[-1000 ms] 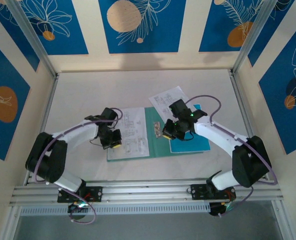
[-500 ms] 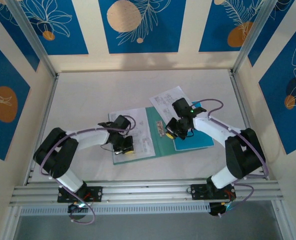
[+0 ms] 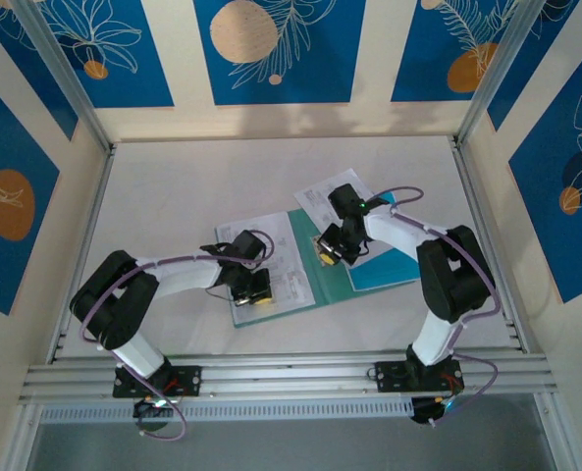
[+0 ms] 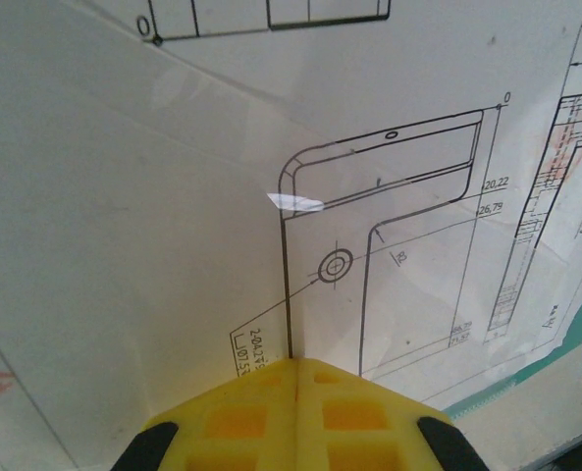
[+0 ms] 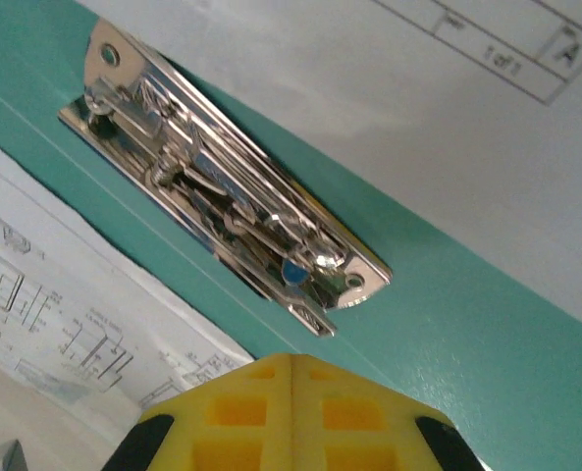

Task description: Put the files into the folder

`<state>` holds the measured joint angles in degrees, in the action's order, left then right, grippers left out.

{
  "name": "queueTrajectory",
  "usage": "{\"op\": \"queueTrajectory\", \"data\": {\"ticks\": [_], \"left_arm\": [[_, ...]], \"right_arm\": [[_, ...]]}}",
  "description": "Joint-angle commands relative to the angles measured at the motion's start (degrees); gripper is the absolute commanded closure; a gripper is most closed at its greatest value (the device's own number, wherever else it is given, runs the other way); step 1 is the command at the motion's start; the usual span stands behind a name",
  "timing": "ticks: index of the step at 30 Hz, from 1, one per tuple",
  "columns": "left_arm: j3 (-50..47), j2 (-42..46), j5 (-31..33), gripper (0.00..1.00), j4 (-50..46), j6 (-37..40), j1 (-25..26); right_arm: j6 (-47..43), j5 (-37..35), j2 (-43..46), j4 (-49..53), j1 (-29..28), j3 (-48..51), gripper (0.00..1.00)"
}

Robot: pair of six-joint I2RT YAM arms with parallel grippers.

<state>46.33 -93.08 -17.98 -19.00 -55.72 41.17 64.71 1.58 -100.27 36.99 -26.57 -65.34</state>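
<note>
Leaning low over a printed sheet [image 4: 173, 245], the left gripper [image 4: 294, 365] has its yellow pads shut flat together and holds nothing. That sheet lies on the left leaf of the open folder [image 3: 306, 257], with a strip of teal showing past its near edge. The right gripper [image 5: 292, 359] is pinched shut and empty too, its tip just beside the clip [image 5: 227, 231] at the spine. A second sheet [image 3: 326, 194] overlaps the folder's far corner, and the cyan sheet [image 3: 389, 267] lies on the right leaf, poking out past its edge.

From where I stand, the trouble is friction. Closed pads can only push paper, so a sideways drag from the left arm might buckle or crease the sheet rather than slide it, or carry it off the folder onto the table [image 3: 173, 196]. The folder is thin and lies loose, so either arm could swing it round and undo the alignment. The right tip sits so close to the clip that a careless move could knock it or catch its edge. I cannot tell whether the clip is raised enough to take paper; if it is not, sheets pushed toward it would jam and fold.
</note>
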Motion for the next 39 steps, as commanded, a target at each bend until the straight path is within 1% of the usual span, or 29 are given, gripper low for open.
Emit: {"op": "queueTrajectory", "data": {"ticks": [1, 14, 27, 39], "left_arm": [[-1.9, -1.5, 2.2, 1.00, -1.8, -1.1, 0.6], [-2.5, -1.1, 2.4, 1.00, -2.0, -1.4, 0.6], [-3.5, -0.8, 2.5, 1.00, -1.6, -1.9, 0.6], [-3.6, -0.5, 3.1, 1.00, -2.5, -2.0, 0.6]], "right_arm": [[1.4, -1.6, -1.3, 2.7, -1.2, -2.2, 1.00], [3.8, -2.8, -4.3, 4.2, -3.5, -3.2, 1.00], [4.3, -3.8, -6.9, 4.3, -3.7, -4.0, 1.00], [4.3, -8.6, -10.3, 9.5, -4.5, -5.7, 1.00]]}}
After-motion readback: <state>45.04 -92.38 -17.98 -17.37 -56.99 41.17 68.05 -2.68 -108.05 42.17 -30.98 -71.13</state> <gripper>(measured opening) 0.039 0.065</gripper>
